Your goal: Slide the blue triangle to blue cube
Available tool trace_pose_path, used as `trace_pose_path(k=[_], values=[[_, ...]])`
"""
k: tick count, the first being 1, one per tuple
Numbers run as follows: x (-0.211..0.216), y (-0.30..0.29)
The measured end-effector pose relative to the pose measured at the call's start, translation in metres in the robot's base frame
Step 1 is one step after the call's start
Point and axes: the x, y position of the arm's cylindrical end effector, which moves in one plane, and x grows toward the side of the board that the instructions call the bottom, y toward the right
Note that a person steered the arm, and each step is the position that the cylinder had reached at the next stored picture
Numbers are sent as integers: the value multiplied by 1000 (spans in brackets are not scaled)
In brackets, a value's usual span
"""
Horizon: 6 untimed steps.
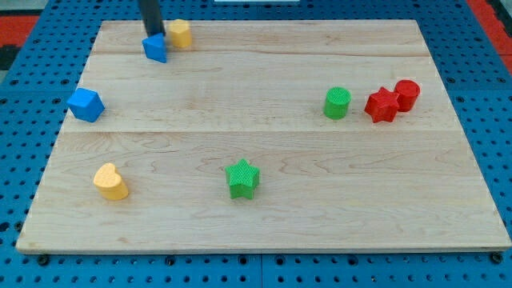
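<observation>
The blue triangle (155, 48) lies near the view's top left of the wooden board (264, 208). My tip (152, 34) touches its top edge, just behind it. The blue cube (86, 105) sits at the board's left edge, below and left of the triangle, well apart from it. A yellow block (180, 34) rests right beside the triangle on its upper right.
A yellow heart-shaped block (110, 182) lies at the lower left. A green star (242, 178) is at bottom centre. A green cylinder (338, 103), a red star (382, 105) and a red cylinder (407, 94) are grouped at the right.
</observation>
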Motion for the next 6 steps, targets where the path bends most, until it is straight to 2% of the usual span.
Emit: trace_pose_path(k=[1,2,3,4,5,6], values=[[62,15],[121,3],[154,28],[181,22],[179,-31],[174,-2]])
